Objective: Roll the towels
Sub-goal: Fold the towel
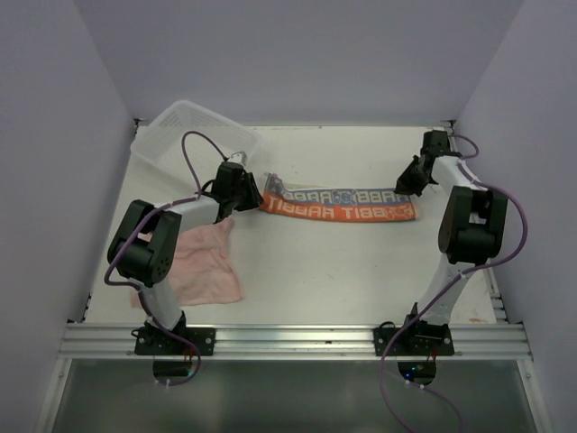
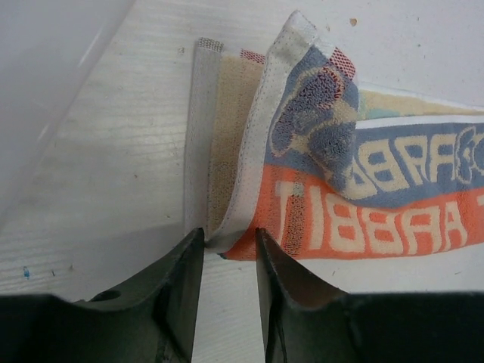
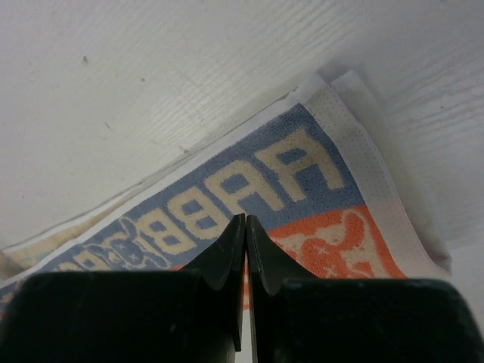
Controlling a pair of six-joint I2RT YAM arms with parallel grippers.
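Note:
The printed towel (image 1: 343,206) lies folded into a long strip across the middle of the table, pale lettering on a blue band above an orange band. My left gripper (image 1: 252,197) is at its left end. In the left wrist view the towel's (image 2: 378,219) folded corner reaches just between the tips of the left gripper (image 2: 229,238), whose jaws stand apart with bare table showing between them. My right gripper (image 1: 413,185) is over the strip's right end. There the right gripper (image 3: 246,219) is shut just above the towel (image 3: 265,181); no pinched cloth shows. The pink towel (image 1: 206,262) lies crumpled under the left arm.
A white mesh basket (image 1: 194,135) stands tilted at the back left, close behind the left gripper; its pale wall (image 2: 45,76) fills the left wrist view's upper left. Enclosure walls close in the left, right and back sides. A metal rail (image 1: 297,341) runs along the near edge.

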